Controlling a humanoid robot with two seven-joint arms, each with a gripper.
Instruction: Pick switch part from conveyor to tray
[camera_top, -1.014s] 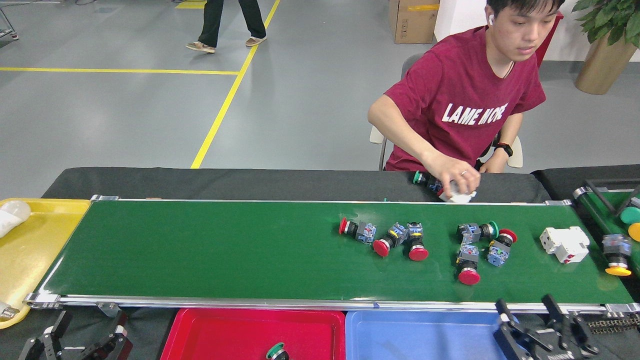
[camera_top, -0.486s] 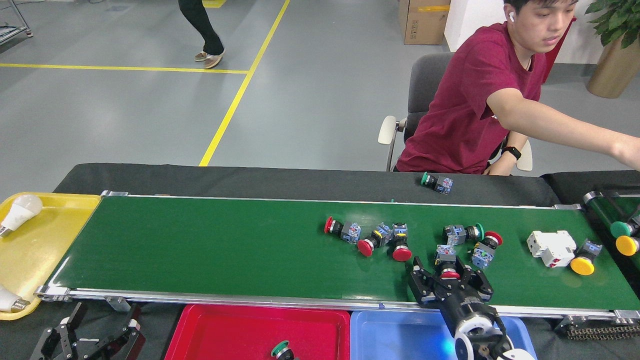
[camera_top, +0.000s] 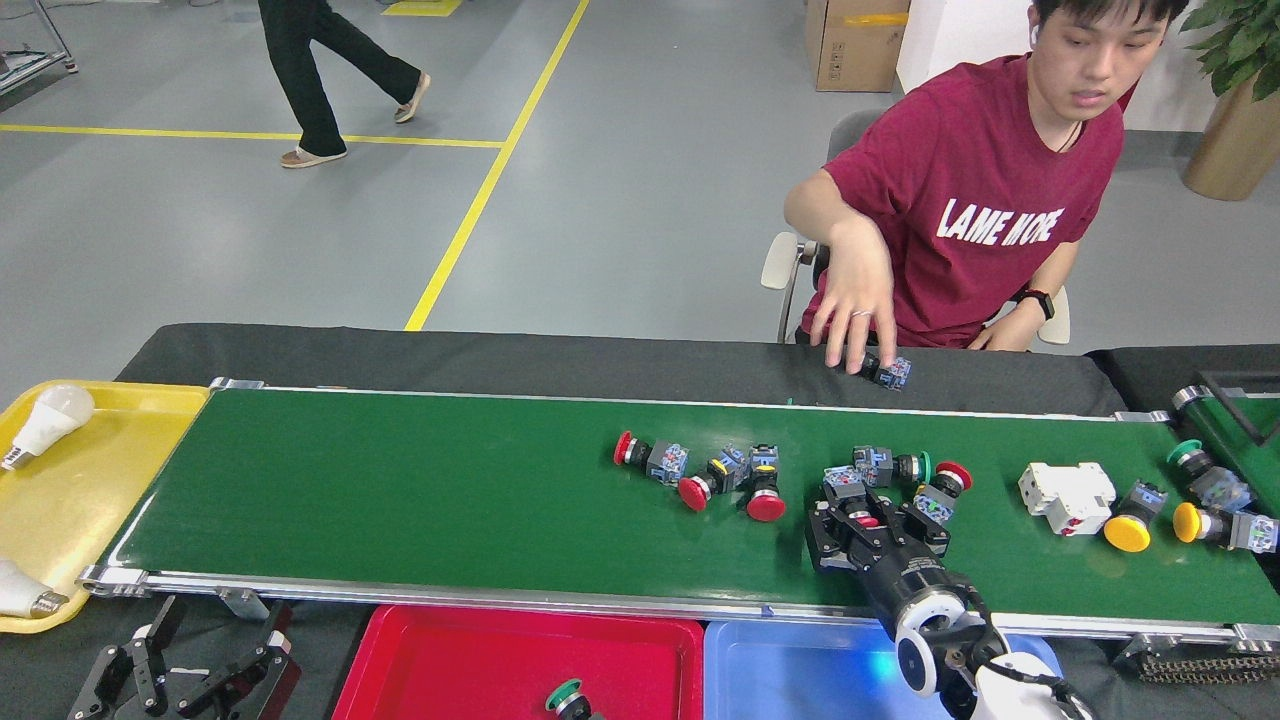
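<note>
The conveyor (camera_top: 400, 490) carries several switch parts in its right half. Red-capped ones lie at mid belt (camera_top: 645, 457) (camera_top: 712, 480) (camera_top: 764, 487). My right gripper (camera_top: 868, 528) reaches over the near rail and is closed, its black fingers (camera_top: 820, 535) gripping a red-capped switch part (camera_top: 858, 512). A green-capped part (camera_top: 890, 466) and another red-capped one (camera_top: 940, 490) lie just beyond it. Below the near rail sit a red tray (camera_top: 450, 660) holding a green-capped switch (camera_top: 568, 697) and a blue tray (camera_top: 790, 670). My left gripper (camera_top: 185, 675) rests open at the bottom left.
A white breaker (camera_top: 1067, 497) and yellow-capped switches (camera_top: 1135, 518) (camera_top: 1215, 525) lie at the belt's right end. A seated person's hand (camera_top: 850, 315) touches a switch (camera_top: 888, 372) on the black cloth behind the belt. A yellow tray (camera_top: 100, 480) with light bulbs (camera_top: 45, 425) stands left.
The parts have ridden left on the belt. My right arm came up from the bottom right and now grips the red-capped switch. The person's arm swung back from the right to the cloth.
</note>
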